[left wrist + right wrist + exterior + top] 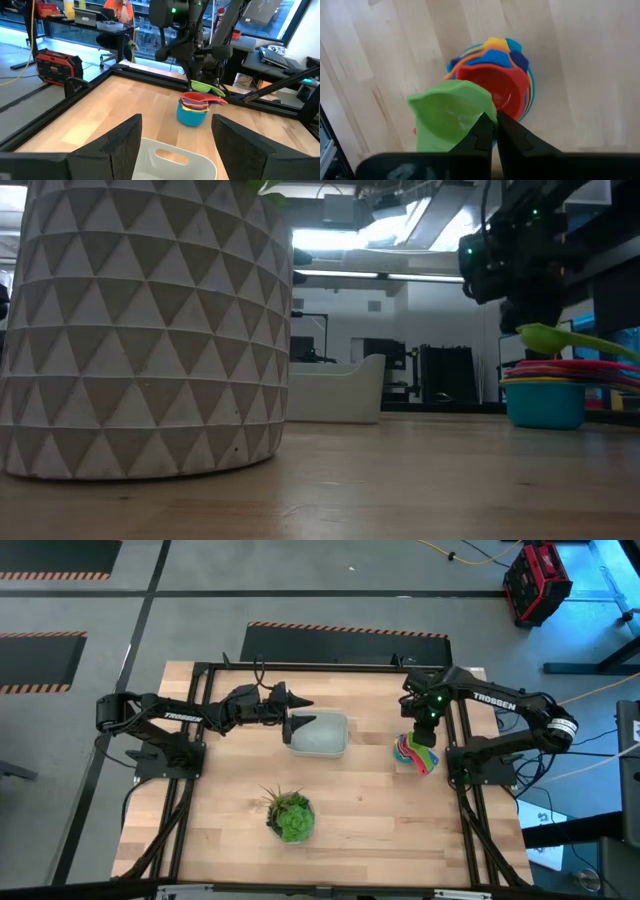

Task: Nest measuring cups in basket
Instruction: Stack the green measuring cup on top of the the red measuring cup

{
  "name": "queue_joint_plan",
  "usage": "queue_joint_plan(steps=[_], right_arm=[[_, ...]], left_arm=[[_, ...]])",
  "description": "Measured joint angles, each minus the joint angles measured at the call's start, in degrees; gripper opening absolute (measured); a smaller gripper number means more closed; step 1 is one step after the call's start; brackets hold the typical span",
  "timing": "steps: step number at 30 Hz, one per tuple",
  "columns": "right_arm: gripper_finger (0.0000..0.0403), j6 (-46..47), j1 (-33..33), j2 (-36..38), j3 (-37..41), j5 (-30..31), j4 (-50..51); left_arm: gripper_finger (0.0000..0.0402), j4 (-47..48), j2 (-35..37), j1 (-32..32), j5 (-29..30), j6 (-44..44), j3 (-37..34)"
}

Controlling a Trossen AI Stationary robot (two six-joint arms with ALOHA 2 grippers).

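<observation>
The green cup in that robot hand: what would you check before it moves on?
1. Grip: right gripper has its fingers shut on the green cup's rim. Ok.
2. Cup lifted free of the stack of cups: in the low view it hangs tilted just above the stack; whether it touches, cannot tell.
3. Basket ready: it sits on the table with its opening up, and no cup shows in it. Ok.
4. Basket steadied: left gripper has fingers part open well above its rim, not holding it. Not yet.
5. Path: the potted plant stands aside from the line between stack and basket. Ok.
</observation>
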State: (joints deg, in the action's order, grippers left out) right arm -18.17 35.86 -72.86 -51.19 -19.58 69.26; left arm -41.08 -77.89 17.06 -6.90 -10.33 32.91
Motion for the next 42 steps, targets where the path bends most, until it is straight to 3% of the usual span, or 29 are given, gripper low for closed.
queue_joint_plan(steps=[12, 42], right_arm=[[0.0016, 1.93, 0.0, -0.02, 3.61, 0.0, -2.17], [0.0026, 2.94, 0.0, -0.02, 3.66, 0.0, -4.69]], left_arm=[[0.0234, 0.0, 0.0, -0.01, 0.01, 0.0, 0.0], [0.0234, -0.04, 0.0, 0.0, 0.02, 0.0, 0.0]])
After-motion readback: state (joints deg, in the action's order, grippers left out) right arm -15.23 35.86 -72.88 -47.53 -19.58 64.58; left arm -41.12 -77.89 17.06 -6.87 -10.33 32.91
